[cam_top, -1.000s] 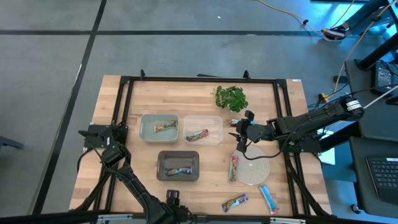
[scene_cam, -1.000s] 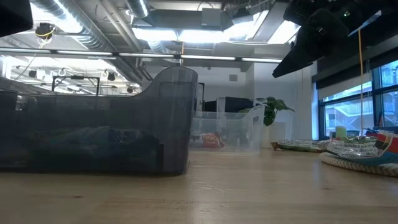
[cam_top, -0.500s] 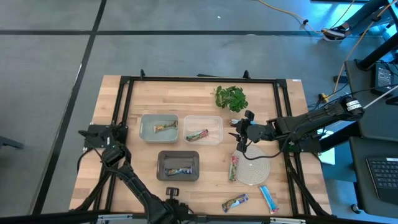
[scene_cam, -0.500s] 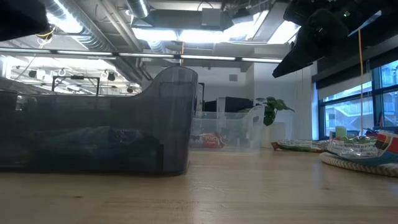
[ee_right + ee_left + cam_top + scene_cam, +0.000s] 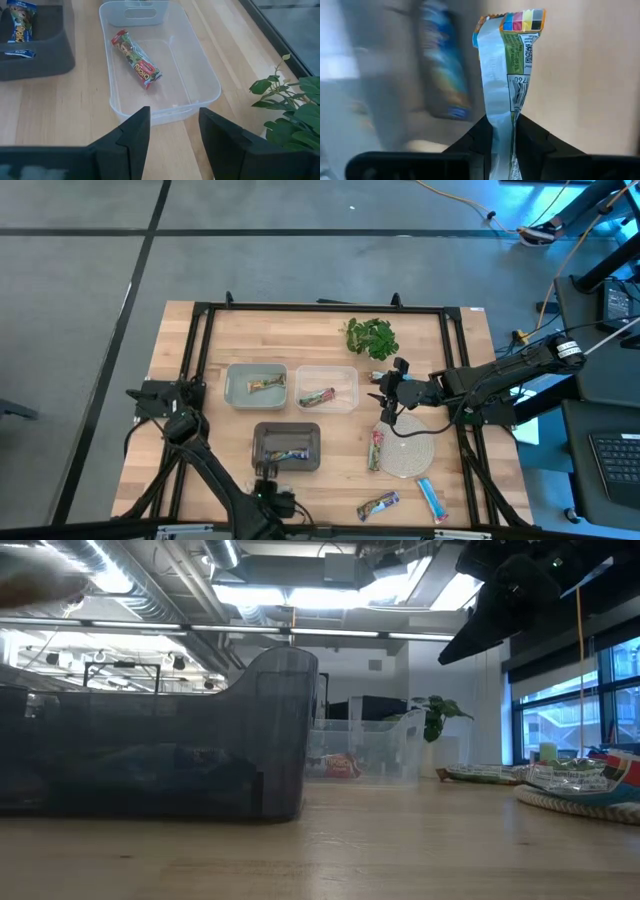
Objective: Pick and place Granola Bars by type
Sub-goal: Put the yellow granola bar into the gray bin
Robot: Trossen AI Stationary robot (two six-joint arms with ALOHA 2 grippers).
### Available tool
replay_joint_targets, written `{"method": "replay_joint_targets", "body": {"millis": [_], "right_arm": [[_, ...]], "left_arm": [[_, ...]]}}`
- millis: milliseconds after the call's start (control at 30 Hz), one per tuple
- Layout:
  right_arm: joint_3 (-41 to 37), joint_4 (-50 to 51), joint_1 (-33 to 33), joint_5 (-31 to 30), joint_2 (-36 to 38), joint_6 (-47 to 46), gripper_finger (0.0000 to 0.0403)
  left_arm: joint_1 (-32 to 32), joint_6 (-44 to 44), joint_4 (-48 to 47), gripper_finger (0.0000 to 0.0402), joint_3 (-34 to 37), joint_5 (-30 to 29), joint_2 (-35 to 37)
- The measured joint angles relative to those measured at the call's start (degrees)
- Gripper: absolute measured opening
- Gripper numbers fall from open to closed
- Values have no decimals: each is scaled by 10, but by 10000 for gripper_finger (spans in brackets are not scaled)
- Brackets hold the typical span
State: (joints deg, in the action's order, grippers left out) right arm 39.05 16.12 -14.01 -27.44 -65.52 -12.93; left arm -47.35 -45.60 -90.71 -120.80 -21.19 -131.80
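The left gripper's fingers (image 5: 530, 142) pinch a granola bar (image 5: 512, 75), seemingly by its wrapper end.

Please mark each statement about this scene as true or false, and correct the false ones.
1. The left gripper is shut on a granola bar. True: its wrapper stands pinched between the fingers.
2. The clear bin holds three bars. False: only one green-and-red bar lies in it.
3. The right gripper is open and holds nothing. True.
4. The leafy plant stands inside the dark bin. False: it stands on the table, beyond the clear bin.
5. A blue bar lies on the table near the woven mat. True.
6. The pale green bin is empty. False: one bar lies in it.
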Motion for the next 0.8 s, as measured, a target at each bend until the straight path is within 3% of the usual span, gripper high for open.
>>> {"method": "replay_joint_targets", "body": {"millis": [133,433,800], "right_arm": [[0,1,0,0,0,0,172],[0,12,0,0,0,1,172],[0,23,0,0,0,15,172]], "left_arm": [[1,22,10,58,18,-121,44],[18,12,7,58,115,-232,190],[102,-123,16,58,408,-293,413]]}}
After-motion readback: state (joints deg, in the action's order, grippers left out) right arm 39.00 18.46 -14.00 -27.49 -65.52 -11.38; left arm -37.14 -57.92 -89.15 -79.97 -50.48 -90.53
